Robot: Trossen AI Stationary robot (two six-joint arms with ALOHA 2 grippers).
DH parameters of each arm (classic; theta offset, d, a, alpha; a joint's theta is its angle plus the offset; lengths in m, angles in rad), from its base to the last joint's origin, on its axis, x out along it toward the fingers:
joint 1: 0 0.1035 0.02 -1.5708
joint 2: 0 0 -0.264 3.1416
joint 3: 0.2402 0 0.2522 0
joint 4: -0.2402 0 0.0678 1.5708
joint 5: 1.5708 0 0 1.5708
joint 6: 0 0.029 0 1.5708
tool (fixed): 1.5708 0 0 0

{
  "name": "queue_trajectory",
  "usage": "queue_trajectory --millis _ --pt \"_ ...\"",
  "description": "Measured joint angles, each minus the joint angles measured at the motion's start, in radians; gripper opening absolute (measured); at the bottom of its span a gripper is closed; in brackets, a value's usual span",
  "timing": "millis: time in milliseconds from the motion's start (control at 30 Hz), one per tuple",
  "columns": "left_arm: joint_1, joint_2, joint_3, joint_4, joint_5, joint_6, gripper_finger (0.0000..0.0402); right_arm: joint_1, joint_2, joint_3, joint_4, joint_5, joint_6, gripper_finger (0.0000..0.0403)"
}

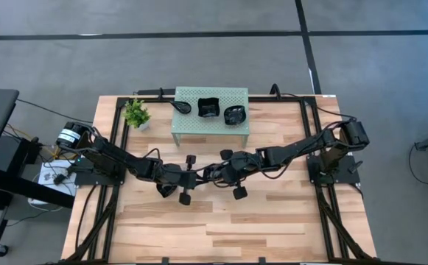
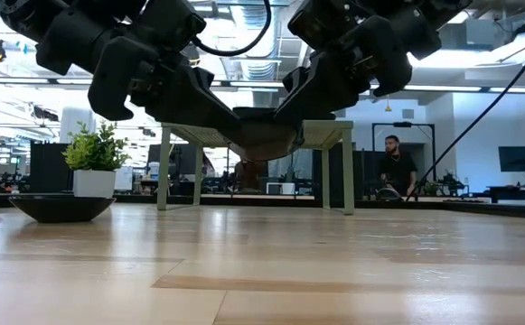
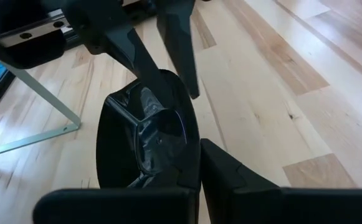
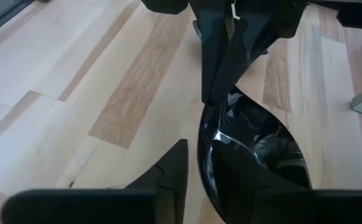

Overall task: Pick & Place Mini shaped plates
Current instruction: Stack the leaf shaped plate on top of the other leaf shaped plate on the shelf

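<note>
A glossy black mini plate (image 3: 144, 140) hangs above mid-table between both grippers, which meet at the table's centre. My left gripper (image 3: 196, 149) comes from the table's left and is shut on one side of the plate's rim. My right gripper (image 4: 196, 149) comes from the right and is closing on the opposite side. The low view shows the plate (image 2: 267, 137) clear of the wood, with dark fingers slanting down to it from both sides. In the high view the arms (image 1: 207, 174) mostly hide it. My left gripper pinches the plate's rim (image 3: 190, 158) between its two fingers, one inside the hollow and one outside, slanting down from the table's left. The plate is lifted clear of the table. My right gripper is closing on the opposite rim (image 4: 200, 146) with its two fingers, one finger (image 4: 171, 165) outside and the other under the hollow side. It slants down from the table's right. Its fingers (image 3: 177, 56) show closing on the far rim in the left wrist view.
A green perforated stand (image 1: 236, 131) stands at the far middle and bears three black mini plates. A small potted plant (image 1: 136, 114) sits left of it. Another dark plate (image 2: 60, 208) lies on the table at the left. Bare wood spreads along the near side.
</note>
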Motion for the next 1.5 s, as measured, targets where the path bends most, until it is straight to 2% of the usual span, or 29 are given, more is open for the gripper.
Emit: queue_trajectory --millis 233,633,933,1067,1200,1333,1500 --pt "0.001 0.000 0.000 0.003 -0.004 0.000 0.0013 -0.012 0.000 0.000 -0.003 -0.004 -0.004 0.0007" --pt "0.000 0.000 0.000 0.082 -0.003 0.000 0.0016 0.000 0.000 0.000 -0.008 0.001 -0.008 0.0004" --pt "-0.008 -0.009 0.000 0.088 -0.008 -0.002 0.0082 0.021 0.000 0.000 -0.027 0.000 -0.002 0.0003" --pt "-0.030 -0.080 0.000 0.096 -0.018 -0.008 0.0098 0.068 -0.031 0.048 -0.177 0.015 0.001 0.0002" --pt "-0.036 -0.201 0.000 0.099 -0.034 -0.011 0.0098 0.128 -0.075 0.169 -0.425 0.177 -0.019 0.0002" --pt "-0.029 -0.297 -0.006 0.101 -0.035 -0.016 0.0095 0.164 -0.110 0.330 -0.673 0.353 -0.136 0.0002" --pt "-0.030 -0.345 -0.036 0.093 -0.034 -0.016 0.0092 0.133 -0.157 0.479 -0.827 0.588 -0.296 0.0002"
